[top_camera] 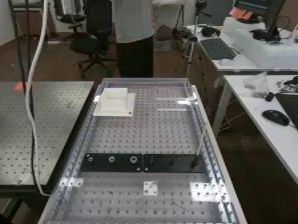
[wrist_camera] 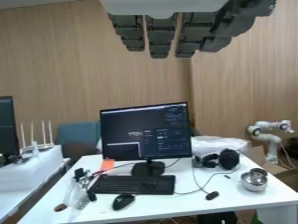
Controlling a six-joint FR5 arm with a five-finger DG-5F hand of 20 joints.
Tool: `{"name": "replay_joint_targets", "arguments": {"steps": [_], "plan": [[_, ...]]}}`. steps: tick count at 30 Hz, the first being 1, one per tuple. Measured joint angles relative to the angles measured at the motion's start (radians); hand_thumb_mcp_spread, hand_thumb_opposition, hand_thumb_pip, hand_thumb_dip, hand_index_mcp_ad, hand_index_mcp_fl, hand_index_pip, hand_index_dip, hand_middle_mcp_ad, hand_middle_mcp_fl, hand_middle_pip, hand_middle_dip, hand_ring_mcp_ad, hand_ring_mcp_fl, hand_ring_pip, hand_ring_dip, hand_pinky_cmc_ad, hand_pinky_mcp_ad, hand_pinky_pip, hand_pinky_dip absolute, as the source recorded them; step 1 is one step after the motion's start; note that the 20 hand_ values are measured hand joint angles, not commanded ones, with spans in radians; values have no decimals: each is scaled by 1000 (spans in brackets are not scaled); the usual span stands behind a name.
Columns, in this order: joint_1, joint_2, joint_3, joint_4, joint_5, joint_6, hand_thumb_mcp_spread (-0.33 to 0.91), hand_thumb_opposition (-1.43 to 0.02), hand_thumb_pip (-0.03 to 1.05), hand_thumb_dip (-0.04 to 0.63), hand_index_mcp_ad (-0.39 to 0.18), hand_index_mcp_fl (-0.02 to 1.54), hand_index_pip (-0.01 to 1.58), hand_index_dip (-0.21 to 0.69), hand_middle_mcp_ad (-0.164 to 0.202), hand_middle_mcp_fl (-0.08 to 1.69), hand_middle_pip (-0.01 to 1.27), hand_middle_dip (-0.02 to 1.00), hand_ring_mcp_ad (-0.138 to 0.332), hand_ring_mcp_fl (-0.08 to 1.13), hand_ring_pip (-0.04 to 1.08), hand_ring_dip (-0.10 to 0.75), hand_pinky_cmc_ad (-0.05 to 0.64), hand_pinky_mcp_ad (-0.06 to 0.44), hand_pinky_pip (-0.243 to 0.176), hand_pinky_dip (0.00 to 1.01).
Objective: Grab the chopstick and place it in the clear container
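One thin, pale wooden chopstick [top_camera: 201,141] stands well apart from my dark grey hand [wrist_camera: 159,37], whose fingers point sideways and are empty; grabbing and placing both remain.

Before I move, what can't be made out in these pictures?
Thin stick, high view: lower end dark against the black plate, seating too small to judge.
White piece, high view: too small to tell whether it is hollow.
Hand, wrist view: base cut off by the top edge.

texts: none readable | labels, brands: none readable | numbers, signs: none readable
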Motion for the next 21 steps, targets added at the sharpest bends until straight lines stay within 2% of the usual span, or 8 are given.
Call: {"name": "replay_joint_targets", "arguments": {"steps": [3,4,5,6,8,9,15,21], "plan": [[1,1,0,0,1,2,0,-30,21,3,0,-9,19,14,37,0,12,31,49,14,16,17,31,24,-10,17],[2,1,-1,0,6,2,19,-98,65,0,7,-9,19,14,31,2,16,31,51,14,16,17,21,19,-10,17],[3,2,-1,0,8,2,58,-222,176,7,26,-9,19,12,30,0,26,31,58,12,21,17,21,23,-10,21],[3,2,-1,0,8,2,101,-305,244,7,31,-9,19,10,26,3,52,31,59,17,26,17,23,23,-10,24],[5,4,-1,-1,5,1,113,-424,248,7,28,-12,24,0,30,0,80,30,73,12,56,17,30,19,-10,51],[6,5,-1,-1,7,2,113,-456,248,7,28,-12,40,5,31,0,87,33,86,14,54,17,26,37,-12,51],[9,6,0,-5,12,2,120,-520,262,3,35,-9,61,-26,31,3,113,30,134,14,93,12,99,87,-40,103],[9,7,1,-6,8,0,119,-557,286,7,35,-7,68,-28,31,0,126,30,152,16,93,0,112,103,-40,117]]}}
